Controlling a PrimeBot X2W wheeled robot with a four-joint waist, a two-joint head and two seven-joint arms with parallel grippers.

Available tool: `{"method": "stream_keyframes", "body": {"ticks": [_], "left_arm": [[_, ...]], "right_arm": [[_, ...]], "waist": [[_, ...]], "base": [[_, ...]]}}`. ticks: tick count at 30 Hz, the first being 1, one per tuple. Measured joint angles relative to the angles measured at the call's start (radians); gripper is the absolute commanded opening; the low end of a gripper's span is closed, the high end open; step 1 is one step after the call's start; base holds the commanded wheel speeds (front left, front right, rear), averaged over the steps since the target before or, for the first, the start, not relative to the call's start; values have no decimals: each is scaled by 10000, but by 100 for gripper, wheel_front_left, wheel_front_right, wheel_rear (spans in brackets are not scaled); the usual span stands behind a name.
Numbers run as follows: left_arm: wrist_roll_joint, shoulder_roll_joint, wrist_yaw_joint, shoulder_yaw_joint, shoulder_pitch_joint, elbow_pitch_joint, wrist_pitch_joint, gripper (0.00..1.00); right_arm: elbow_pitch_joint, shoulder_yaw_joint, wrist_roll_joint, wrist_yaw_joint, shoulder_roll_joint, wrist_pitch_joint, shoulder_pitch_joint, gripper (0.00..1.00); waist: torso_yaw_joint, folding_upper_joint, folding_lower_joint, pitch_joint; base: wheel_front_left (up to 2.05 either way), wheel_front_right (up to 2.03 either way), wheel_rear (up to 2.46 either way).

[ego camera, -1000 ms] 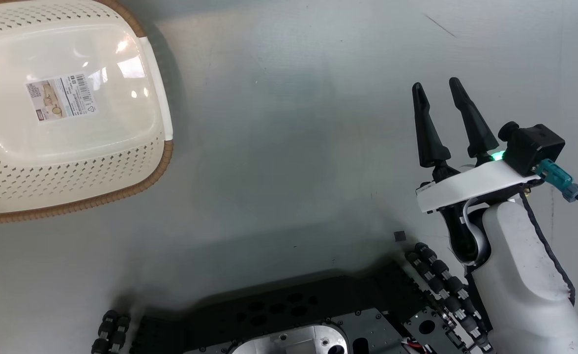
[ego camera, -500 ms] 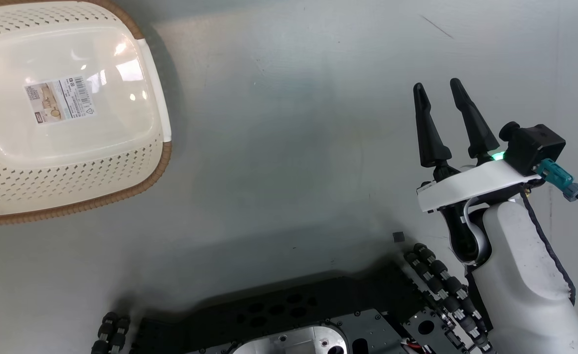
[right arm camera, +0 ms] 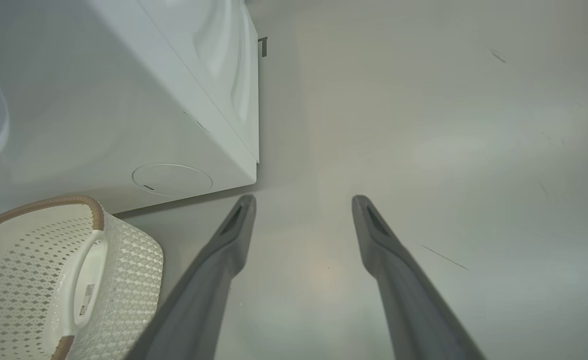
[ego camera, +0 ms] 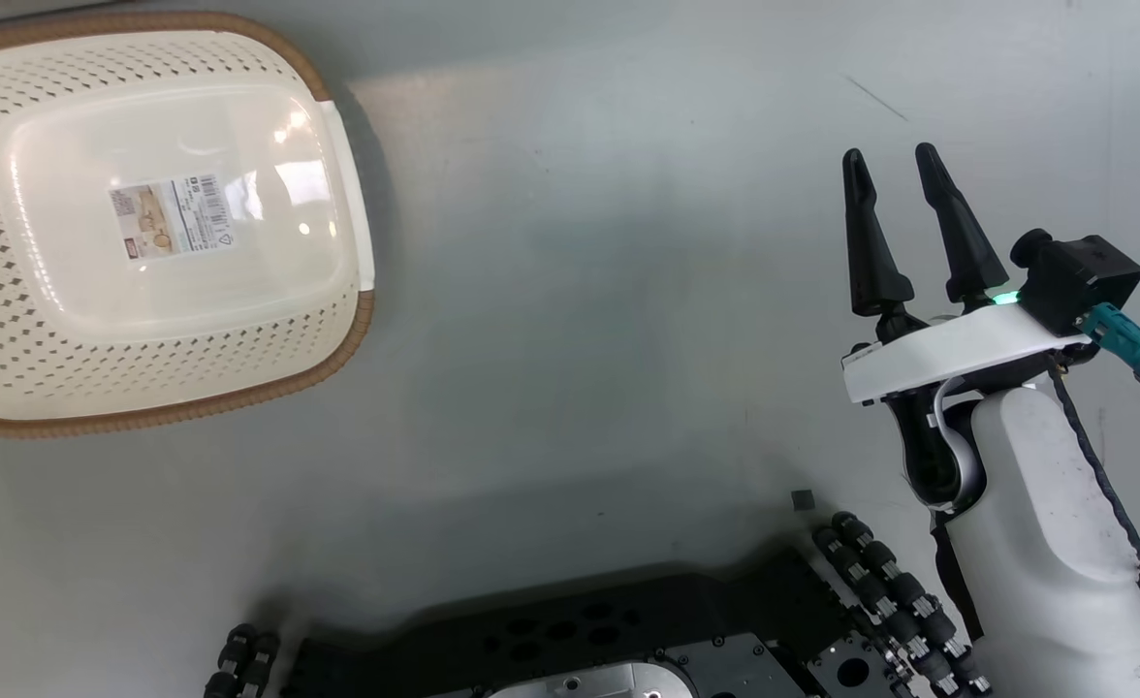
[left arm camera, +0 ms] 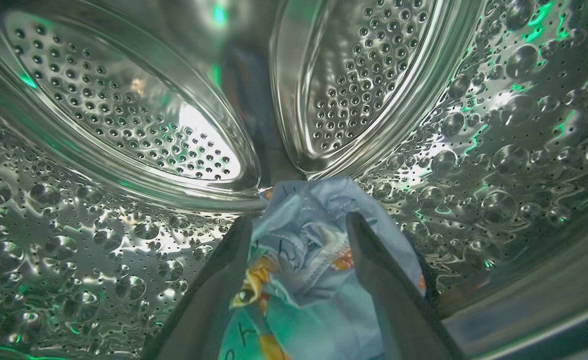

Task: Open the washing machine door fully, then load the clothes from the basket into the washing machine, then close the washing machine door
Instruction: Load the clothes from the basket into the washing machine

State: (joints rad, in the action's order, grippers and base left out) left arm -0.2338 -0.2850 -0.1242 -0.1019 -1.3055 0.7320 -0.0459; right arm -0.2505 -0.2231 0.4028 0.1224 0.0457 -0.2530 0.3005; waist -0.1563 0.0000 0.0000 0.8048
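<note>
- We see our left gripper (left arm camera: 299, 225) inside the washing machine (left arm camera: 499, 150), its fingers spread wide and the clothes (left arm camera: 304, 285) bunched between them.
- Our right gripper (ego camera: 888, 160) hangs wide over the floor (ego camera: 580, 291), right, holding nothing.
- The basket (ego camera: 173, 412) sits far left.

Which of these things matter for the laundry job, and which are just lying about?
Job: clothes in the drum, between the left gripper's fingers; washing machine; empty basket; open right gripper.
Lying about: small dark scrap on the floor.
</note>
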Motion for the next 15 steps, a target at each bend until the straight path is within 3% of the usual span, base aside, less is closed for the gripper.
{"method": "stream_keyframes", "body": {"ticks": [15], "left_arm": [[-82,585,2,-46,1869,686,-1154,100]], "right_arm": [[-487,86,-196,0,6,0,-34,100]], "waist": [[406,0,0,-1309]], "base": [[0,0,0]]}}
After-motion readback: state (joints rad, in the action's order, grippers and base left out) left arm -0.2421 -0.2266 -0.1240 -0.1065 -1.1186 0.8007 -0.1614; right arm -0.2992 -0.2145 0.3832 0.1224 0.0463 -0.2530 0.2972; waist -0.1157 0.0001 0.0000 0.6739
